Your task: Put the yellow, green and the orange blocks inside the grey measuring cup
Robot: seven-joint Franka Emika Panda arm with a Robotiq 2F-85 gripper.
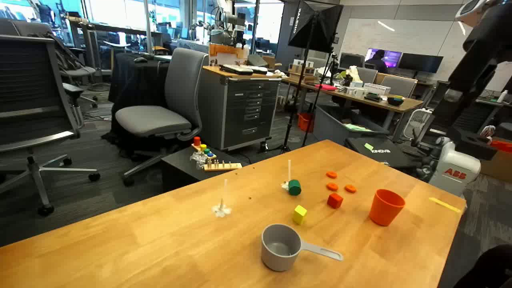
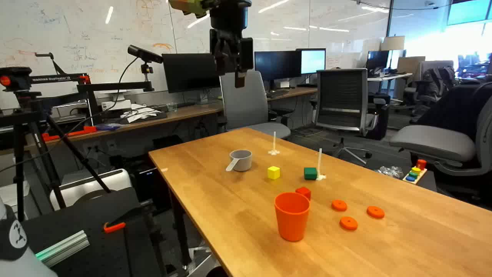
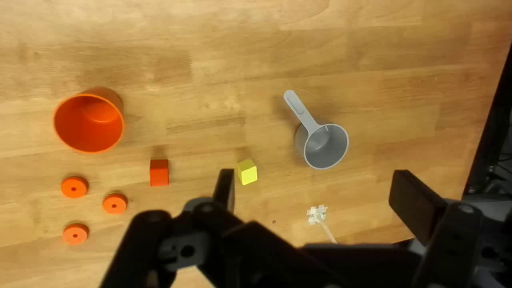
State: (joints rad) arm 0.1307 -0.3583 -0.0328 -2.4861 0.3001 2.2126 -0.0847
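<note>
The grey measuring cup [image 1: 277,261] stands upright on the table with nothing inside, its handle out to one side; the wrist view shows the cup [image 3: 333,149] from above. Close to it sits the yellow block [image 1: 299,215], also in the wrist view as the yellow block [image 3: 248,173]. A red-orange block [image 3: 159,173] lies farther off, partly behind the orange cup in an exterior view. Beside a thin upright stick is the green block [image 2: 310,173], not visible in the wrist view. High above the table, my gripper [image 3: 313,176] is open, its fingers wide apart and holding nothing.
Near the red-orange block stand a larger orange cup [image 2: 292,217] and three flat orange discs, including this disc [image 1: 350,188]. Two thin pale sticks rise from the table: one stick [image 1: 289,170] by the green block, another stick [image 2: 274,141] nearer the table's far edge.
</note>
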